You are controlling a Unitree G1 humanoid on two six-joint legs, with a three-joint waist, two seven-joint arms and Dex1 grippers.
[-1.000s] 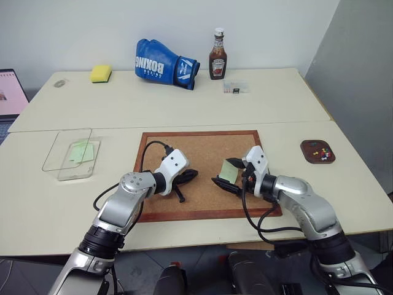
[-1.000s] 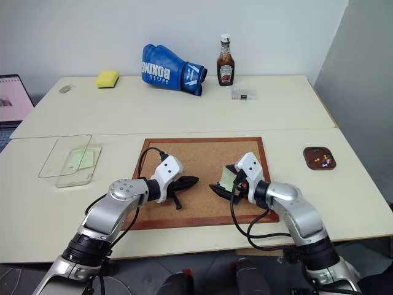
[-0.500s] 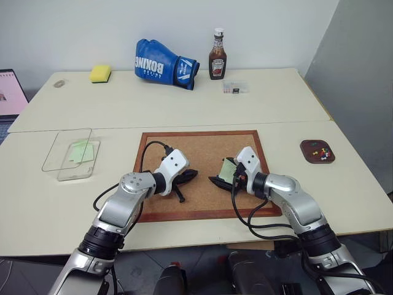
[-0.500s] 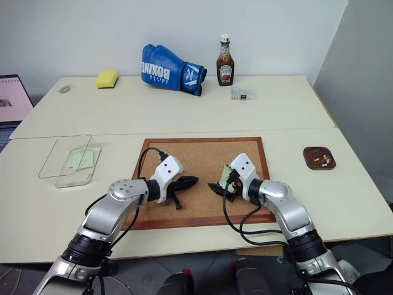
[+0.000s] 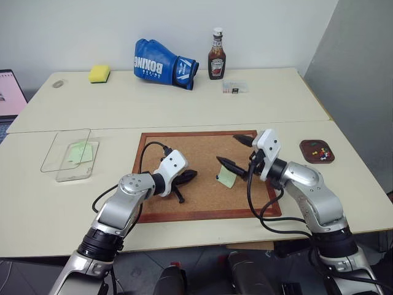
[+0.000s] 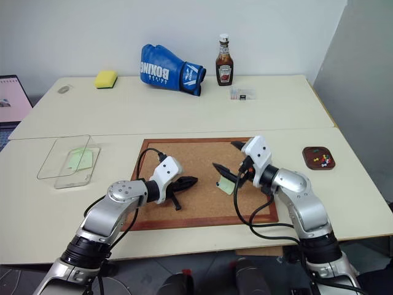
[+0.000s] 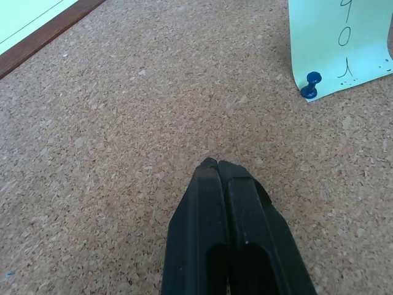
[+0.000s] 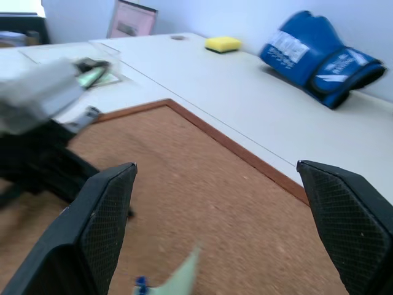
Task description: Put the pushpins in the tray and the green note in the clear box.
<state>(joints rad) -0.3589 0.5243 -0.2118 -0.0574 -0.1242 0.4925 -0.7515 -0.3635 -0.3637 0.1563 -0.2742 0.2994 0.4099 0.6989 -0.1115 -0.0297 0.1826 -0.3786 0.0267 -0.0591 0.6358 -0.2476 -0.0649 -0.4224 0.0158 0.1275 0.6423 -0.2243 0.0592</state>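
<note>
Right gripper (image 5: 238,152) rose off green note (image 5: 226,177) (pin tiny).

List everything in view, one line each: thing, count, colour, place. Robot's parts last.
cork board: 1, brown with wood frame, centre of the near table.
green note: 1, pale green, on the cork board, a dark blue pushpin in its corner.
clear box: 1, transparent, near table's left side, a pale green paper inside.
tray: 1, dark brown, right of the board, coloured pins in it.
boxing glove: 1, blue, far table.
ketchup bottle: 1, dark red, right of the glove.
small clear case: 1, in front of the bottle.
sponge: 1, yellow, far table's left.
laptop: 1, left edge.
left claw: black, shut, over the board.
right claw: black, open, above the note.
</note>
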